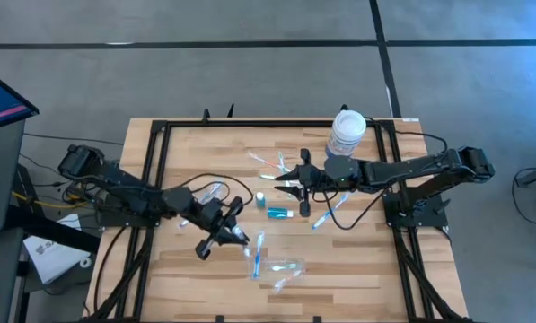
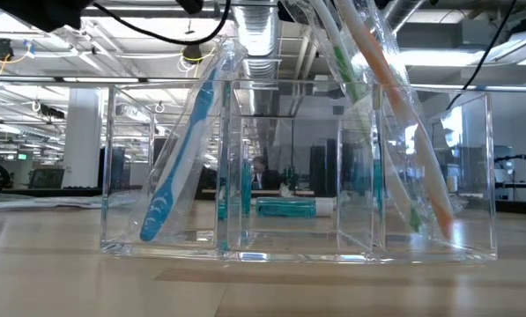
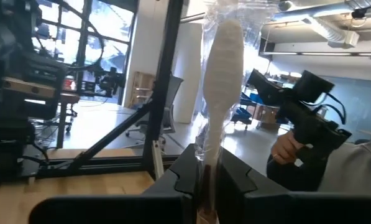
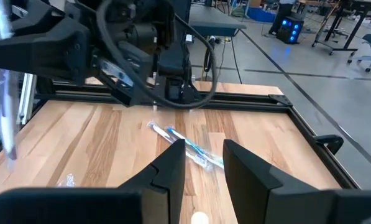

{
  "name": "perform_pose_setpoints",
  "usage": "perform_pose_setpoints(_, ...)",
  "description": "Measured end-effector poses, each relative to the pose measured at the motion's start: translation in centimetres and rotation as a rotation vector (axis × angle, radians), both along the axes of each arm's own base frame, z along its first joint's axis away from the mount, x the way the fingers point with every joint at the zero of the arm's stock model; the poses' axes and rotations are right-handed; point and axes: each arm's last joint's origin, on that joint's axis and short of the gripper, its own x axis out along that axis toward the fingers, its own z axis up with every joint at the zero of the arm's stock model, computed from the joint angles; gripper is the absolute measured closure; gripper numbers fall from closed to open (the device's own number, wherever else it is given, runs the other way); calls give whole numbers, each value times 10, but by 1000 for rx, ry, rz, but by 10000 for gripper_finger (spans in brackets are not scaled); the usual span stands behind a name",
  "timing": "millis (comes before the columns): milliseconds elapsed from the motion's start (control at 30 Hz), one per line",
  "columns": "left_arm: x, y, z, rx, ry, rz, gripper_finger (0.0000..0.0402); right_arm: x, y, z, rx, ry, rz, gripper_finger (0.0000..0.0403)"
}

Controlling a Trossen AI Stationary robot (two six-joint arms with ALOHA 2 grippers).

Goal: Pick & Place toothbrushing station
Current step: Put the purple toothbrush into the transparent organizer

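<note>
Left pincer: pressed together on a wrapped toothbrush, a white one in clear packaging standing up between the fingers; in the high view it sits over the left-centre of the tabletop.
Right pincer: fingers partly spread, nothing between them; hovering high over the middle of the tabletop, with the left arm across from it.
Clear tray: compartmented, seen close in the low view; a blue toothbrush leans in one end compartment, a green toothbrush and an orange-white one lean at the other end.
Teal tube: lying flat mid-tabletop, just beside the right pincer; also visible through the tray walls in the low view.
Loose brush: a blue toothbrush in wrap lies on the boards just ahead of the right fingers.
White tub: stands at the far edge by the right arm, apart from the work.
Step in hand (judgement): left arm carrying its wrapped brush toward the tray; right arm waiting, nearly still.
Next move (judgement): left must tilt the brush over an open compartment and release; right must descend square on its target and close.
Background: a person with a device, beyond the tabletop in the left wrist view.
</note>
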Motion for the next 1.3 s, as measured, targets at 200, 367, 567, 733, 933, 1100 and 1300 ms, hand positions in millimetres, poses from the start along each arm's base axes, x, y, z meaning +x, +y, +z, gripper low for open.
perform_pose_setpoints(200, -5, -19, -3, 34, 3, 30, 384, 0, -4, -2, 0, 20, -13, 305)
perform_pose_setpoints(367, -2, -30, -18, 45, 54, 75, 384, -2, -10, -7, 3, 75, -36, 305)
perform_pose_setpoints(567, 6, -42, -41, 47, 101, 120, 384, -3, -19, -12, 4, 132, -67, 305)
perform_pose_setpoints(733, 8, -50, -54, 47, 116, 145, 384, -6, -27, -17, 4, 190, -92, 305)
perform_pose_setpoints(933, 10, -56, -70, 35, 159, 215, 384, -8, -35, -21, 29, 236, -127, 305)
perform_pose_setpoints(1100, 12, -58, -77, 28, 158, 219, 384, -10, -41, -24, 32, 261, -150, 305)
perform_pose_setpoints(1300, 14, -58, -89, 19, 194, 280, 384, -10, -47, -24, 35, 261, -172, 305)
